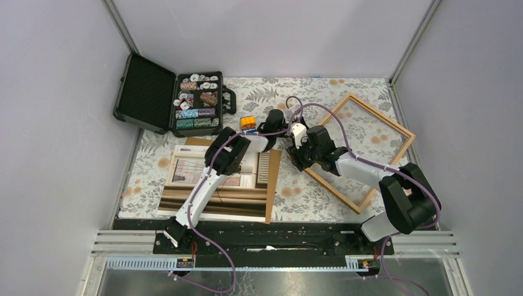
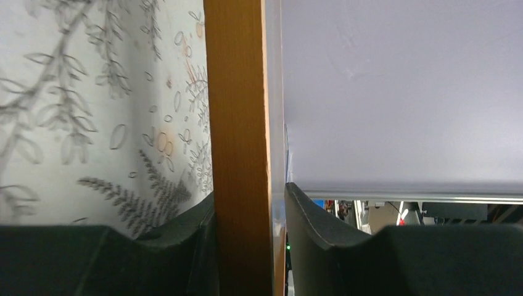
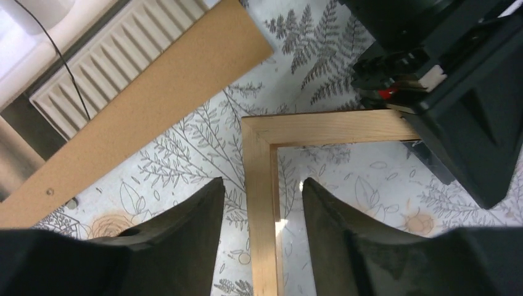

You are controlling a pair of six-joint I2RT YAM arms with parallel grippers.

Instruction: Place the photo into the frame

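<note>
Left jaws clenched on thin light-brown wooden picture frame [image 2: 237,123]; right jaws released, straddling its rail. Open black case [image 1: 145,92] held poker chips [image 1: 198,113].

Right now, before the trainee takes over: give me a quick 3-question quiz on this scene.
1. True or false: the photo is already inside the frame.
2. The left hand and the right hand are both at the frame. Which one is shut on it? A) left B) right C) both
3. Fill in: the chip case at the far left of the table stands ___ (open or shut).

Key: 1 false, the photo lies apart from the frame on the brown board. 2 A, the right hand only straddles a rail, with gaps on both sides. 3 open.
</note>
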